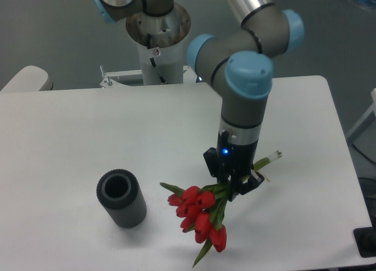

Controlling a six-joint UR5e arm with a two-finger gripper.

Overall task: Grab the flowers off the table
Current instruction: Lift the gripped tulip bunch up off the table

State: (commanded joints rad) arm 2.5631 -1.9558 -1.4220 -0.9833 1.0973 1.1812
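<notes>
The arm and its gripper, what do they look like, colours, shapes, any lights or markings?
The arm is built of grey cylindrical segments with light-blue round caps at the joints and a shiny silver tube as its upper link. The wrist narrows to a black section with a small blue light. The gripper is black and compact, with two short fingers. No loose cables show on it.

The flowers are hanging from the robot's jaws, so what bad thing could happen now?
The gripper pinches only the thin stems of the flowers, so the heavy red end droops and the bunch might slip out or a stem could bend. If it falls or swings left, it could hit the dark vase standing on the table.
</notes>
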